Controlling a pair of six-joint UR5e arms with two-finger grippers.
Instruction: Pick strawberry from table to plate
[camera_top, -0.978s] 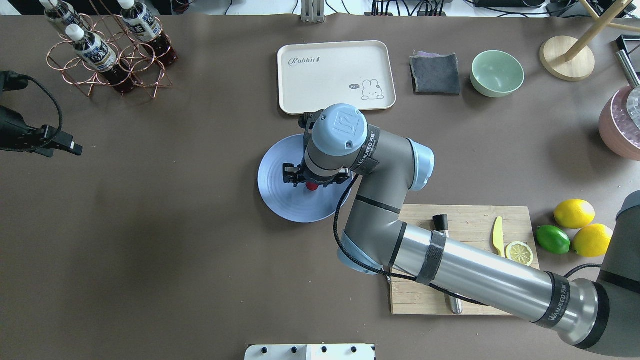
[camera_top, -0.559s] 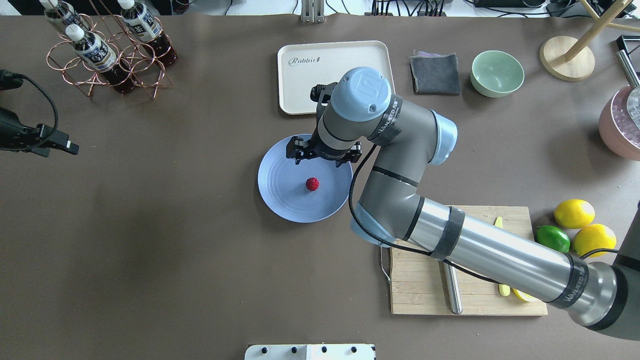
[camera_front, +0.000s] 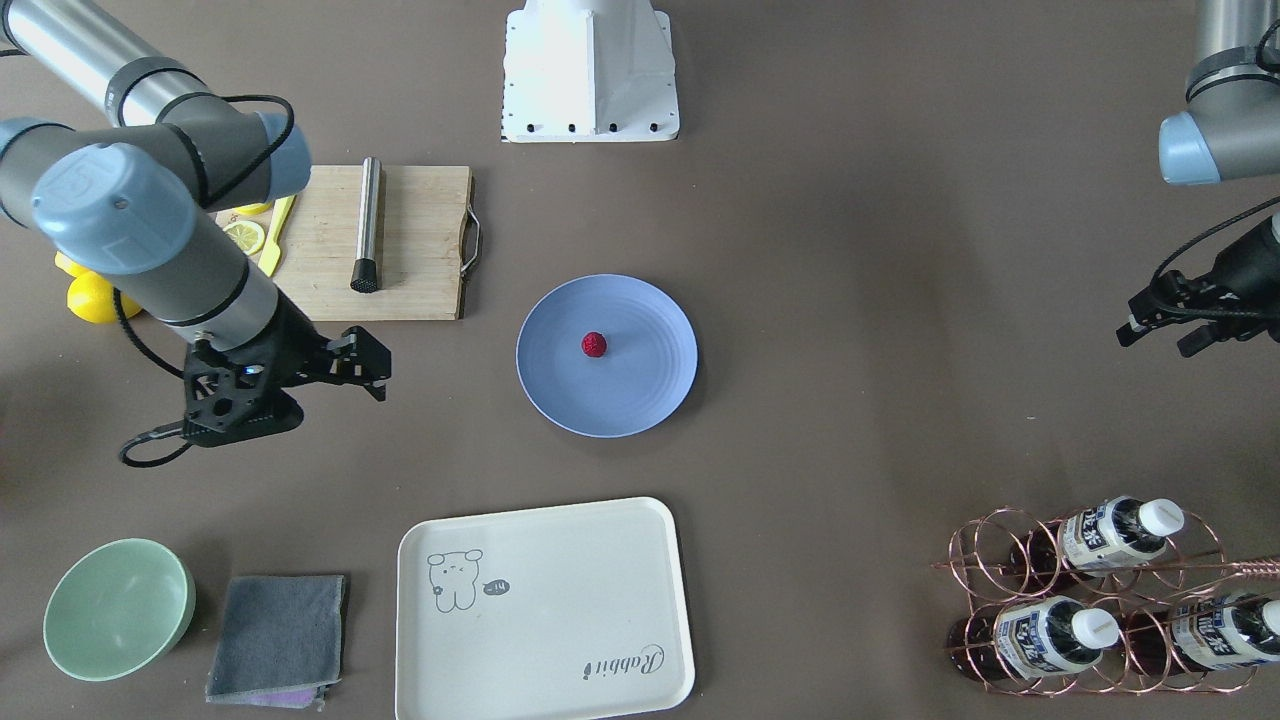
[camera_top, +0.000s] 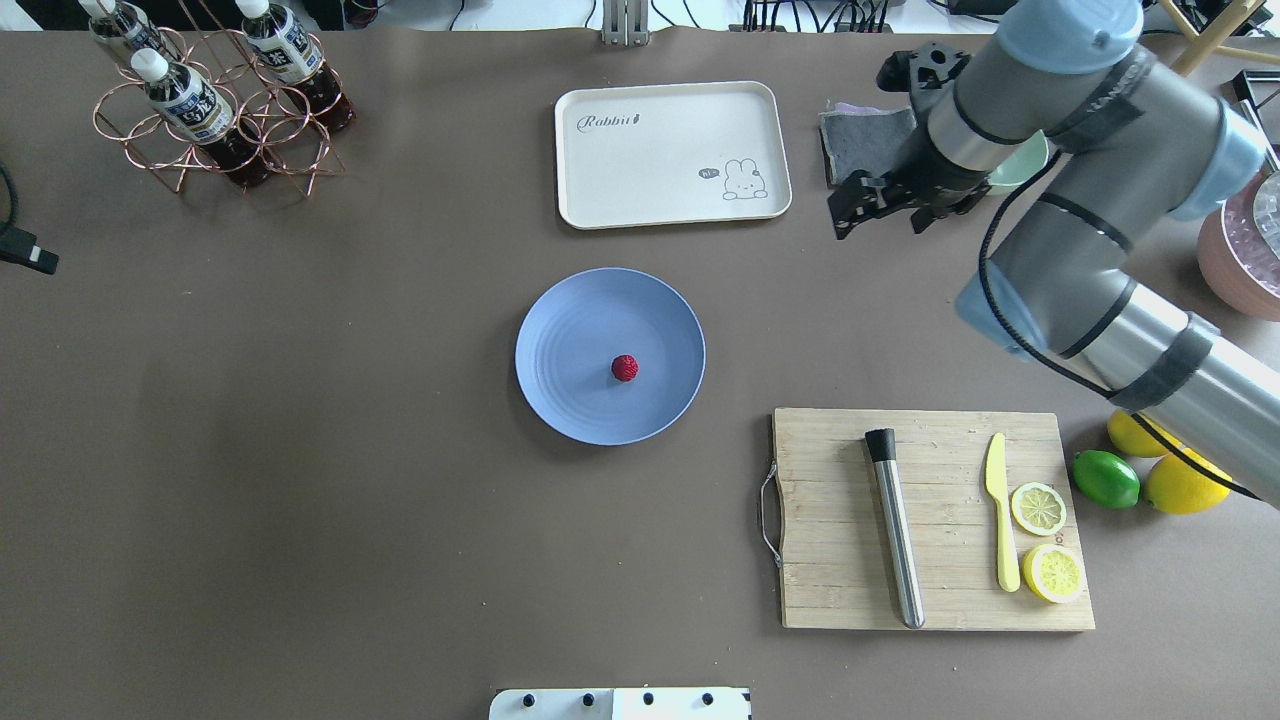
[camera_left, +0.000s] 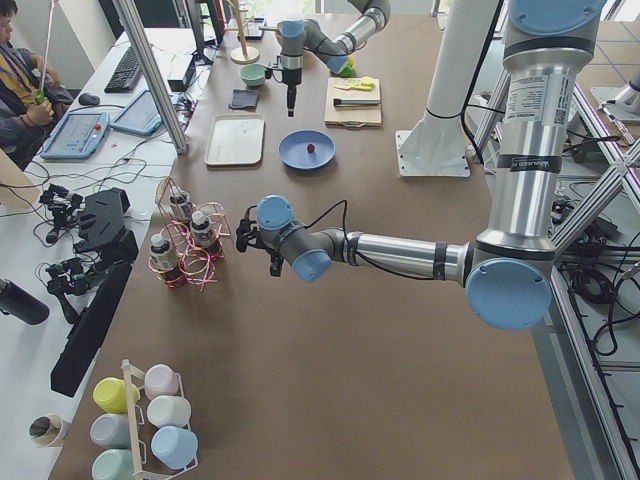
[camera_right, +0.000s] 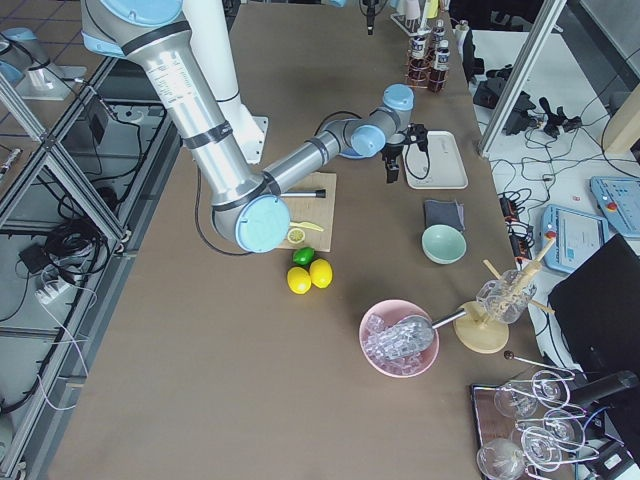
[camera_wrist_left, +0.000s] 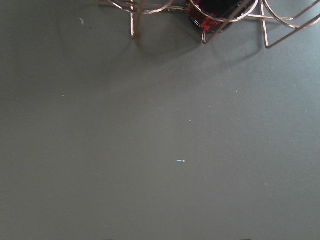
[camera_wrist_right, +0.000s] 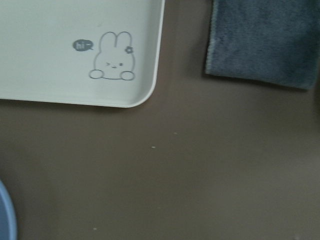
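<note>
Right arm (camera_top: 1060, 170) withdrew toward grey cloth.

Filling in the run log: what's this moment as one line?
strawberry: on plate | right gripper: open, between tray and cloth | left gripper: near bottle rack | status: placed

The strawberry (camera_front: 594, 344) lies near the middle of the plate (camera_front: 640, 395)

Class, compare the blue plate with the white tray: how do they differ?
The plate is round and light blue; the tray is rectangular and cream-white. The plate holds the strawberry; the tray holds nothing. Both lie flat on the table.
</note>
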